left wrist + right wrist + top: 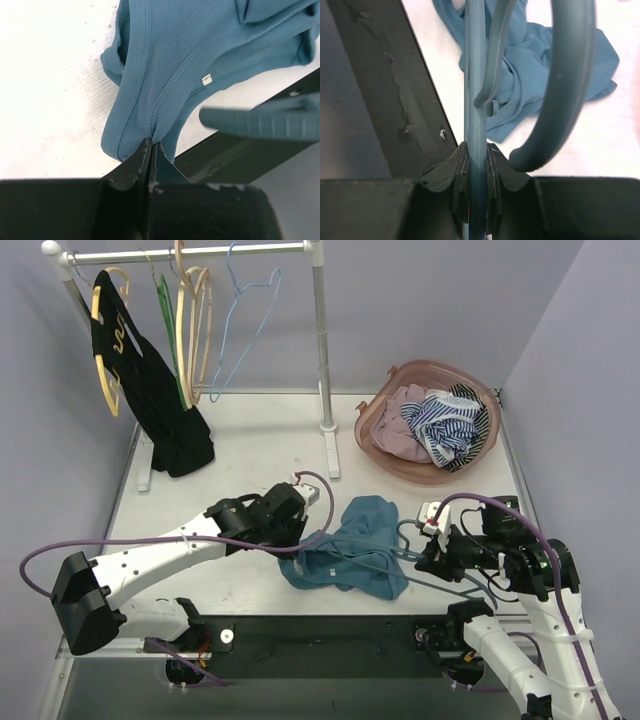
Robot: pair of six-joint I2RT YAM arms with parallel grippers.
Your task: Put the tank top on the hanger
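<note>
A flat white table (pixel 250 450) is filling most of the top view. A white metal garment rail (pixel 200 252) is standing at its 11 o'clock corner, and a black garment on a yellow hanger (pixel 150 390) is hanging from it. A round pink plastic basket (pixel 375 445) is sitting at 2 o'clock, holding a navy-and-white striped cloth (pixel 450 425).

The white-and-black left arm (pixel 150 555) is stretching low from its base at 7 o'clock, its wrist pointing toward 3 o'clock. The right arm (pixel 545 590) is rising from 5 o'clock, folded at the elbow, its wrist turning toward 9 o'clock.

The soft teal-blue ribbed cloth tank top (pixel 365 535) is lying crumpled on the table at 5 o'clock from the table's middle, between the two wrists. The thin dark teal plastic hanger (pixel 476 100) is held up in the air over the garment's middle, its curved hook pointing toward 12 o'clock.

The left gripper (pixel 150 150) is pinching a strap of the tank top, its fingers pressed together on the hemmed edge. The right gripper (pixel 476 155) is clamping the hanger's straight bar between both pads.
</note>
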